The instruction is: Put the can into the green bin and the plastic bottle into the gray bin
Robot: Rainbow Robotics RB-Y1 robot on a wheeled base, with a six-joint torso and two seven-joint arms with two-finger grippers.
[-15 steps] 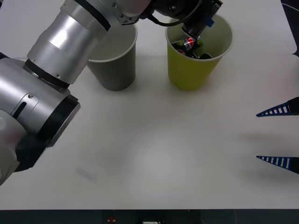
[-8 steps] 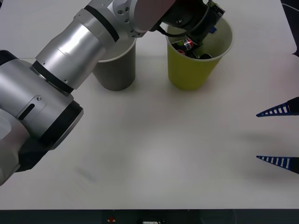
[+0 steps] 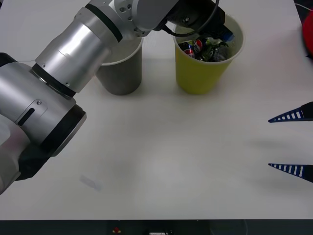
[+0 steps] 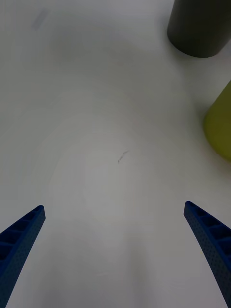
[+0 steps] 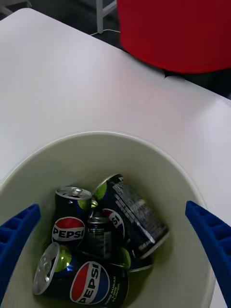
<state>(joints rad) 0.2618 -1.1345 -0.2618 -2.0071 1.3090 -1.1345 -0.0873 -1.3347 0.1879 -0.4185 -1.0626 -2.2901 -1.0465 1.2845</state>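
My left gripper (image 3: 211, 28) hangs open over the mouth of the green bin (image 3: 200, 73), its blue fingers spread to either side of the rim (image 5: 120, 137). Inside lie several dark Pepsi cans (image 5: 98, 284). A smaller slim grey can (image 5: 98, 236) stands upright among them, below the left gripper (image 5: 110, 209) and free of it. The gray bin (image 3: 122, 73) stands just left of the green one, partly hidden by my left arm. My right gripper (image 3: 270, 142) rests open low over the table at the right, holding nothing. The plastic bottle is out of view.
The right wrist view looks along bare white table from the right gripper (image 4: 114, 207) to the gray bin (image 4: 199, 29) and the green bin (image 4: 219, 125). A red object (image 5: 178, 33) stands beyond the table's far edge, also at the far right (image 3: 308, 29).
My left gripper has drawn back a little over the green bin, uncovering more of the cans inside. A red object has come into view at the far right. The right arm has not moved.
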